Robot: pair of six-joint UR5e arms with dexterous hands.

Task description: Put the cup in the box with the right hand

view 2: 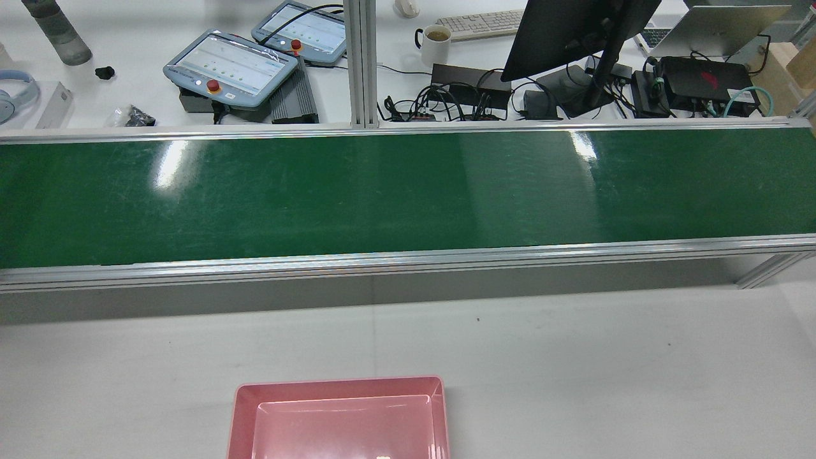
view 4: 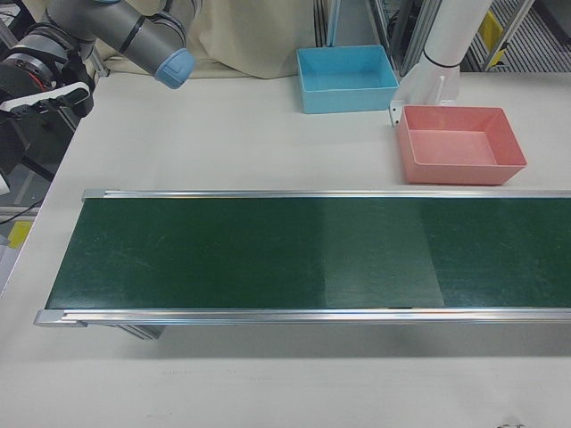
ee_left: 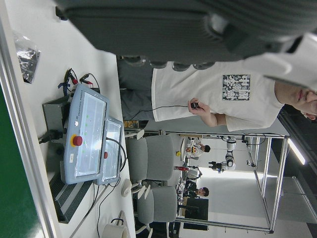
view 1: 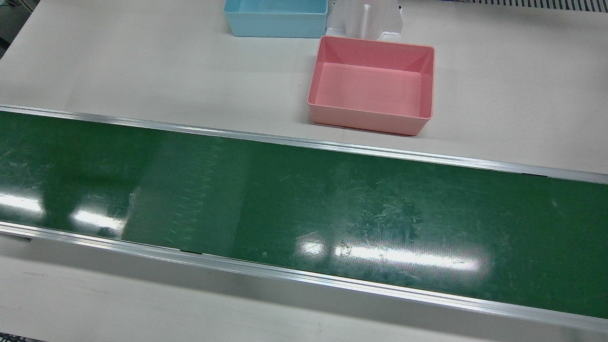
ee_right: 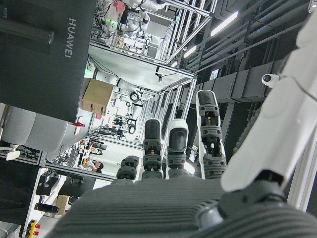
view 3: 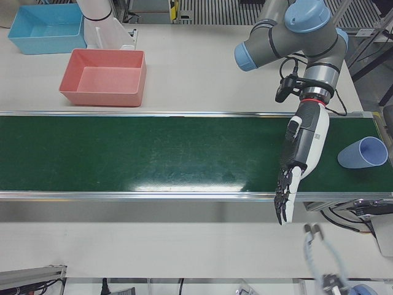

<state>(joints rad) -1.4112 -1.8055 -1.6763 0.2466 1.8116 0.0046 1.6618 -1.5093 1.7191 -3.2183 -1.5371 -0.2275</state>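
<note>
A pale blue cup (view 3: 363, 152) stands upright at the end of the green belt (view 3: 153, 153) on the view's right, its mouth turned up. My left hand (view 3: 301, 157) hangs open over the belt just beside the cup, fingers pointing nearly level, apart from it. The pink box (view 3: 101, 92) stands empty on the white table behind the belt, also seen as the pink box (view 1: 375, 123) and the pink box (view 4: 459, 169). My right hand (ee_right: 168, 193) shows in its own view and partly at the left edge of the right-front view, fingers (ee_right: 177, 144) spread and holding nothing. Its arm (view 4: 134, 31) is at the far left.
A blue box (view 4: 348, 89) stands behind the pink one, next to a white pedestal (view 4: 442, 53). Beyond the belt in the rear view lie two teach pendants (view 2: 233, 67), a mug (view 2: 437, 41) and a monitor (view 2: 574, 29). A person (ee_left: 218, 96) stands there.
</note>
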